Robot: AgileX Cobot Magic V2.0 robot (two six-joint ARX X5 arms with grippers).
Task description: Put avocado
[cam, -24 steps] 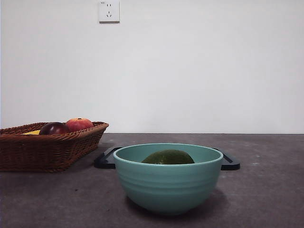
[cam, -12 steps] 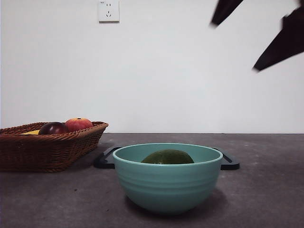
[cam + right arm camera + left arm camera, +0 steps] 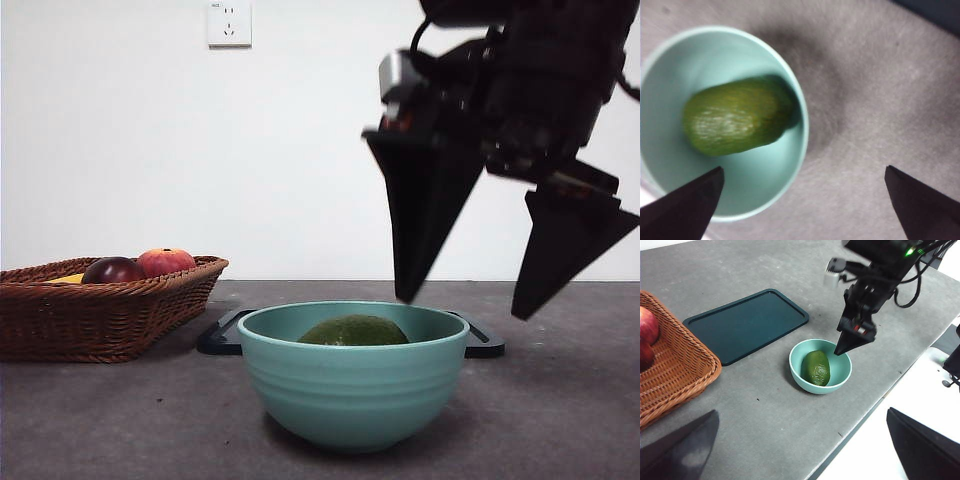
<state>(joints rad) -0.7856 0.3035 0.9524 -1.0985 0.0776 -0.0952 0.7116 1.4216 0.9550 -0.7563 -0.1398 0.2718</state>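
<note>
Currently the avocado [image 3: 737, 122] lies on its side in the teal bowl [image 3: 354, 385]. The right gripper [image 3: 465, 298], jaws apart, hangs above the rim, offset from the fruit; the left gripper [image 3: 800, 450] waits well apart, also spread.

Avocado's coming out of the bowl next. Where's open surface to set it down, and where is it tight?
The dark tray between the wicker basket and the teal bowl is bare. The grey tabletop in front of the bowl is free too. It is tight at the bowl: the open right claw hangs over the avocado.
</note>
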